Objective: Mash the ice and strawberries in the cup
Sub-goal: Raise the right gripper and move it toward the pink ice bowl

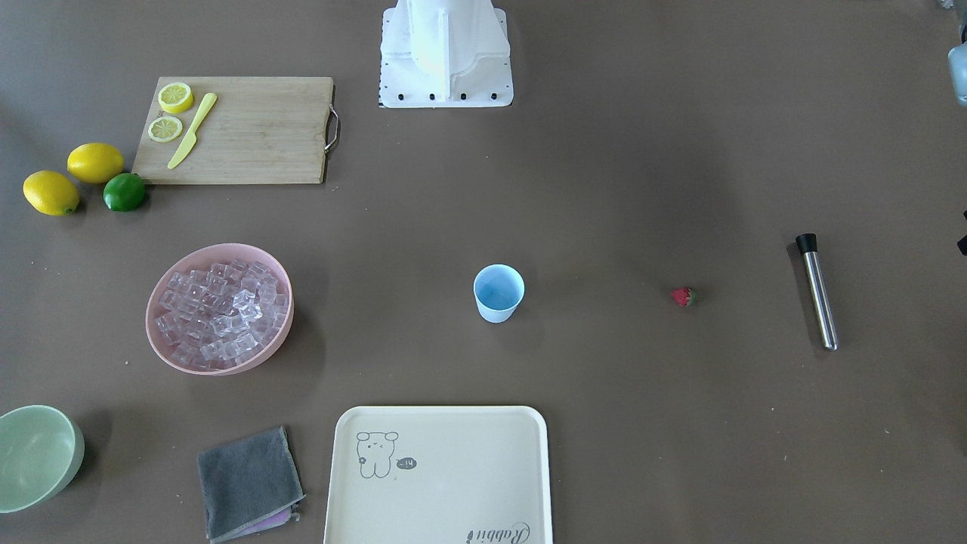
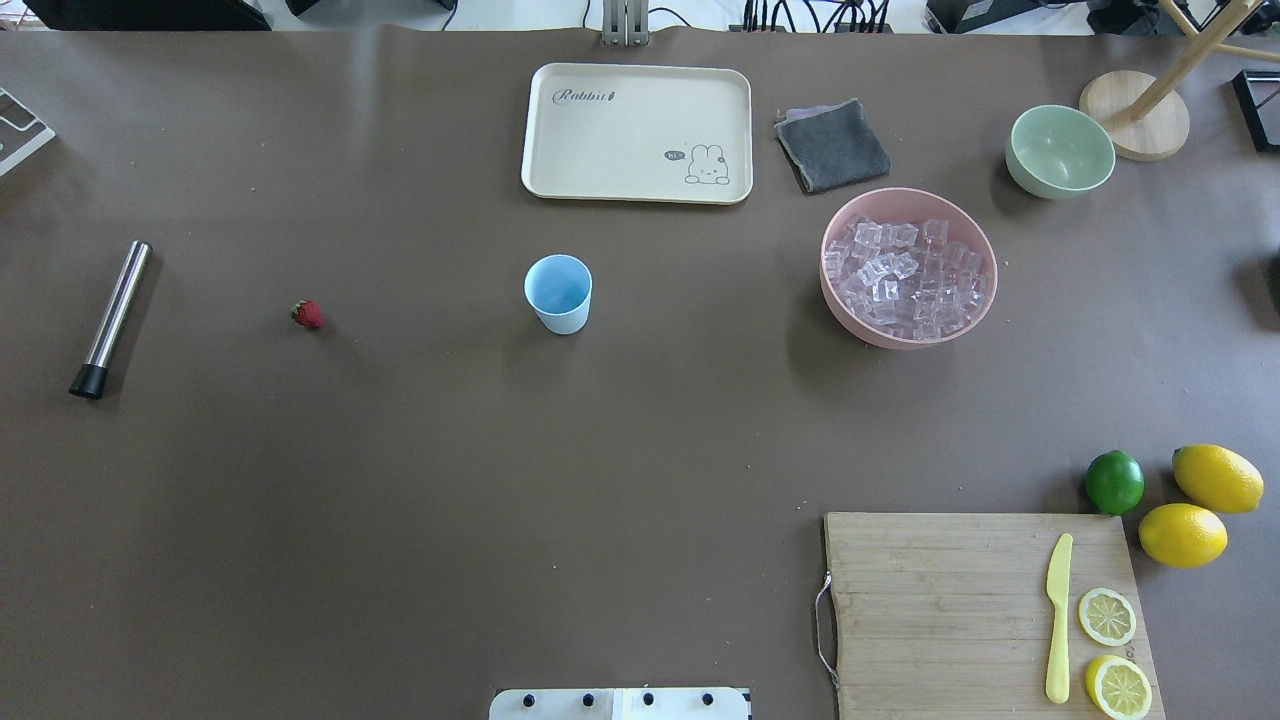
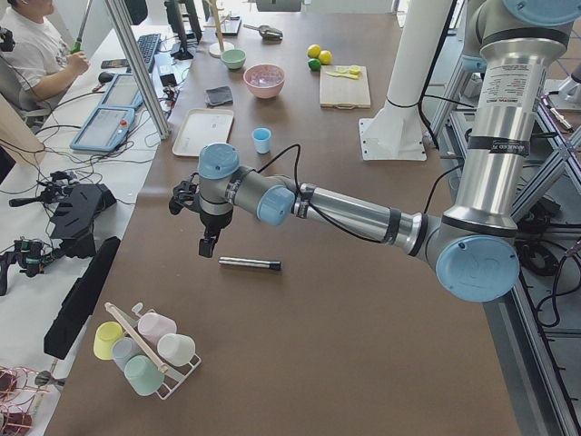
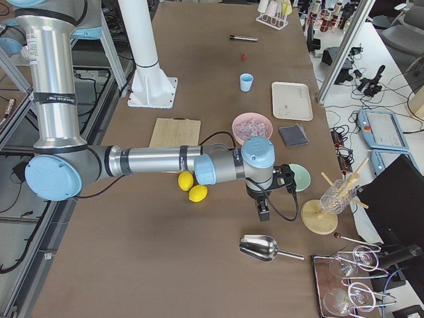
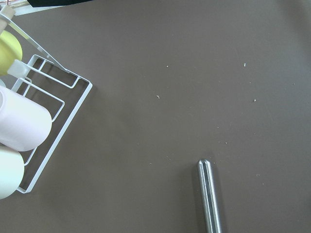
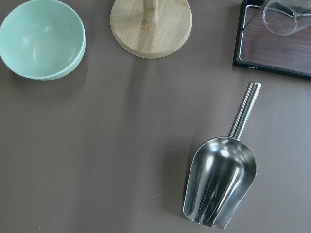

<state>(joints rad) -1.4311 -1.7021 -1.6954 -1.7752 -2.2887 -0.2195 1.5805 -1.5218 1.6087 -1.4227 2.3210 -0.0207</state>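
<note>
The left gripper (image 3: 208, 249) hangs just beside the steel muddler (image 2: 111, 318); how far it is open cannot be told. Rightward lies the strawberry (image 2: 308, 314), well apart from the upright blue cup (image 2: 558, 292) at mid-table. Further right, the ice (image 2: 905, 275) is heaped in the pink bowl (image 2: 900, 339). At the far right, the right gripper (image 4: 263, 212) hangs near a metal scoop (image 6: 221, 187), its opening likewise unclear.

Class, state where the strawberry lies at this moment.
In the overhead view the strawberry lies on the robot's left side, between the steel muddler and the light blue cup, touching neither.
</note>
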